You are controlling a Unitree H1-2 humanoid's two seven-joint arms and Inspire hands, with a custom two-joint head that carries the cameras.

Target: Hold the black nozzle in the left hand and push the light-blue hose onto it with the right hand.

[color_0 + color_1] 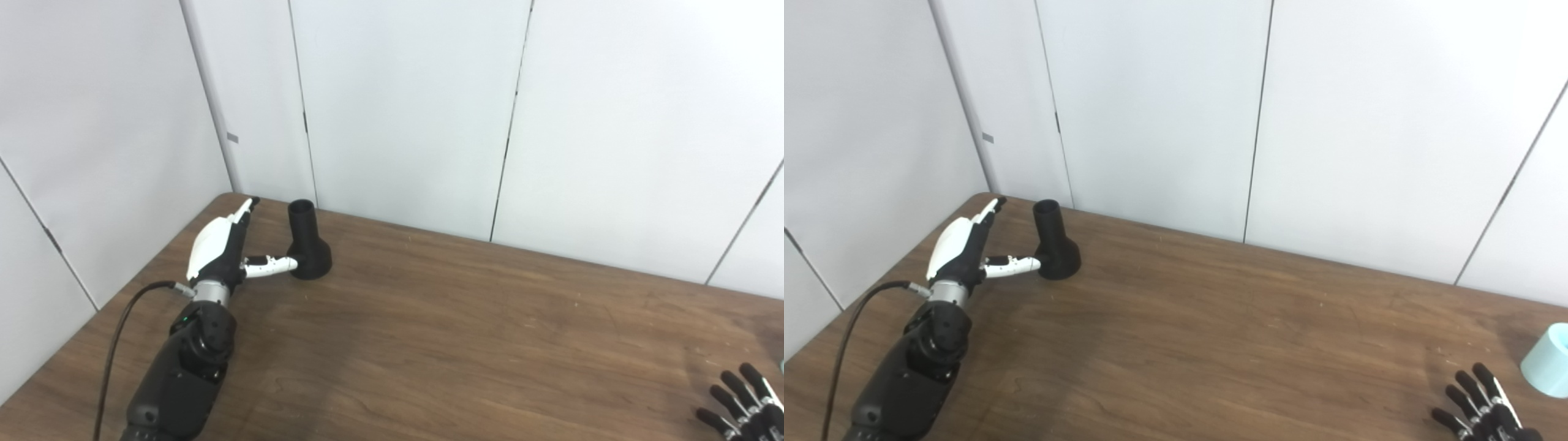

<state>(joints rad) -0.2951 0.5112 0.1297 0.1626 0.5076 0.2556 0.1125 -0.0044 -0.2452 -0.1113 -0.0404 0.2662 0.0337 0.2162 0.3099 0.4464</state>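
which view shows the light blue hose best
The right eye view: the light-blue hose shows as a rounded end at the right edge, on the table beyond the right hand. The left eye view catches only a sliver at its right edge.

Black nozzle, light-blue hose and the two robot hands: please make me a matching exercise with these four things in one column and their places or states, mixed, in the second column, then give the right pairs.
Things:
1. black nozzle
2. light-blue hose
3. left robot hand
4. right robot hand

Places or states:
A. open, at the bottom right corner of the picture, fingers spread
B. standing on the table near the far left corner, narrow end up
C. open, thumb reaching toward the nozzle's base
D. on the table at the right edge, only partly in view

Pairs: 1-B, 2-D, 3-C, 4-A
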